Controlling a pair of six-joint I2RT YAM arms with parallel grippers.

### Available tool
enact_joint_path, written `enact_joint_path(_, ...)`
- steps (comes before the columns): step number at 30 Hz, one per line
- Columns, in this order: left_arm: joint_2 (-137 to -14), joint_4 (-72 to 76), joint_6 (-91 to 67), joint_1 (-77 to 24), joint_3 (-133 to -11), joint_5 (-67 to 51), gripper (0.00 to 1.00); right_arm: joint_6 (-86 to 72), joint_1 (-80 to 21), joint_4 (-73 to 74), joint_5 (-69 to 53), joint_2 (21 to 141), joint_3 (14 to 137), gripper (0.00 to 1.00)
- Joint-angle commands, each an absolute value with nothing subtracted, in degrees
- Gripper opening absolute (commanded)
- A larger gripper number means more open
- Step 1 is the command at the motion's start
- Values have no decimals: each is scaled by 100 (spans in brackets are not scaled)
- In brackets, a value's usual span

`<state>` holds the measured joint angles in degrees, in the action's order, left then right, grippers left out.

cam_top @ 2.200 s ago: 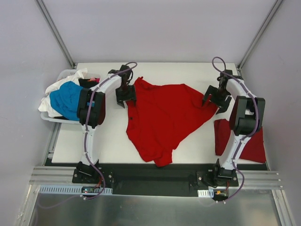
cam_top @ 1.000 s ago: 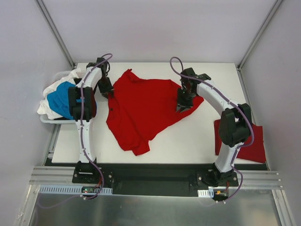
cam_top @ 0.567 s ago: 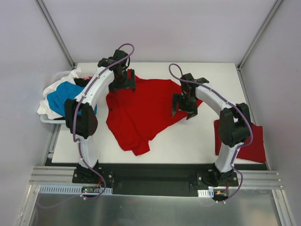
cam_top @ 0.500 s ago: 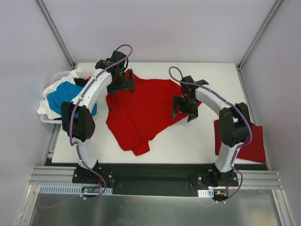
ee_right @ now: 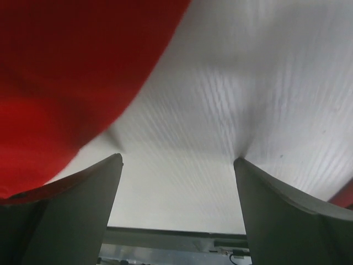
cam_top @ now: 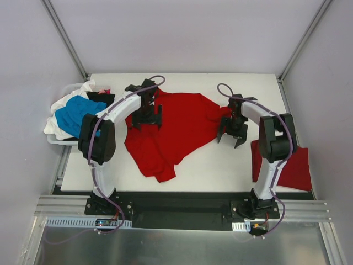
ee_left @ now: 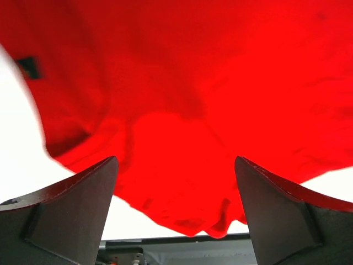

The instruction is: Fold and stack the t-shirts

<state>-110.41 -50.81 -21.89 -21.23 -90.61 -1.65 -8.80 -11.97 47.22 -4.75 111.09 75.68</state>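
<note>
While both grippers hang wide and empty, the red shirt [cam_top: 176,130] lies rumpled on the table [cam_top: 220,165].
The left gripper [cam_top: 146,122] is over its left part, the right gripper [cam_top: 231,139] over table by its right edge; a folded shirt [cam_top: 295,168] lies far right.

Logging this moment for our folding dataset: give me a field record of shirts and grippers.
unfolded shirt: red t-shirt, spread rumpled on table
folded shirt: red square, near table's right edge
waiting: pile of shirts, blue, white, black, in basket at left
left gripper: open, empty, over red t-shirt
right gripper: open, empty, at shirt's right edge
</note>
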Motion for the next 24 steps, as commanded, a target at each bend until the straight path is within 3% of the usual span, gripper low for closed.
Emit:
enact_joint_path(1,-10784,-4878,-2215,-2460,-8886,-378,87,-659,-1064,4579,-439,11671,8471,87)
enact_joint_path(8,-10784,-4764,-2189,-2628,-8684,-518,87,-685,-1011,4939,-536,12480,9852,86)
enact_joint_path(11,-10784,-4764,-2171,-2672,-8718,-501,87,-756,-1002,4974,-563,12612,10063,78)
enact_joint_path(14,-10837,-4764,-2162,-2689,-8789,-527,87,-852,-1011,4983,-501,12717,10247,47)
enact_joint_path(15,-10854,-4772,-2162,-2689,-8815,-545,87,-887,-1011,4992,-484,12761,10309,3)
enact_joint_path(20,-10960,-4781,-2153,-2689,-8947,-624,87,-923,-1020,5194,-457,12841,10617,1)
enact_joint_path(24,-11109,-4738,-2223,-2707,-8851,-834,87,-862,-1020,5308,-431,12001,10372,1)
